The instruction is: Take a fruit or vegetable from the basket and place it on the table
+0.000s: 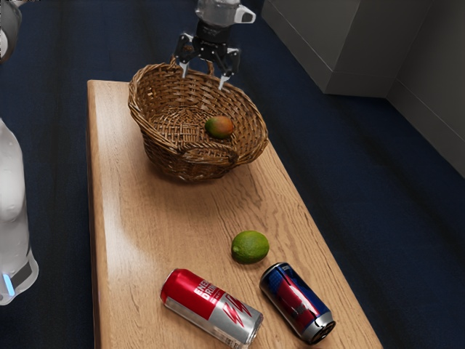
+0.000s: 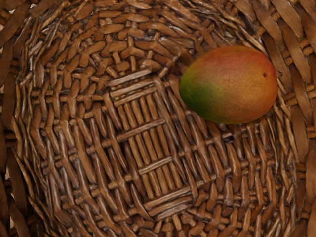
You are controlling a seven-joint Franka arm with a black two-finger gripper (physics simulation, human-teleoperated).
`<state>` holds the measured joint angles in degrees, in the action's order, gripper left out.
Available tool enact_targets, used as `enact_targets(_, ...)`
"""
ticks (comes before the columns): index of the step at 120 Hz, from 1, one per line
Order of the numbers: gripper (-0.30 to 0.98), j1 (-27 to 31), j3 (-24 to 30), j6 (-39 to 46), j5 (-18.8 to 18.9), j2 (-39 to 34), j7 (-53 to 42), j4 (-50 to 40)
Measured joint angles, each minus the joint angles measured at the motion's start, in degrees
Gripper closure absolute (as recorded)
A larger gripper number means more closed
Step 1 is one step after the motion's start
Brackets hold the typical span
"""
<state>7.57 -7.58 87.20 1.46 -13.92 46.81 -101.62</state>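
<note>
**A:** So we're over the basket [image 1: 195, 170] with the gripper [image 1: 203, 78] empty, fingers spread wide. How do we grab the mango [image 1: 219, 127] cleanly?

**B:** It's below us, down on the wicker and off toward the exterior view's right, so we'd slide over until we're centred above it, then drop straight down. Slow near the rim, and we'd want both fingers clear of the wall — that's the likely snag.

**A:** And the squeeze?

**B:** Low, around the fattest part, gentle but firm. It's smooth and rounded, so a high pinch might let it squirt out. Then straight up past the rim before we swing over to the table [image 1: 138, 218].

**A:** Which way does it point?

**B:** Lying on its side. Green end faces the basket's middle, reddish end with the dark spot faces the wall. Its long axis looks roughly in line with our finger spread, so we'd probably twist the hand — better to close across the short width.
</note>
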Motion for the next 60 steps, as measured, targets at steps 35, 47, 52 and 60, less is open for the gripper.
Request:
enact_targets(35, 0.00, 2.4, 0.1, 11.6, 1.1, 4.2, -7.9, -4.7)
enact_targets(47, 0.00, 2.4, 0.2, 14.7, 1.0, 4.8, -12.2, -5.0)
enact_targets(52, 0.00, 2.4, 0.3, 15.6, 0.9, 4.9, -14.2, -5.1)
enact_targets(60, 0.00, 2.3, 0.3, 16.7, 0.7, 4.9, -17.1, -5.6)
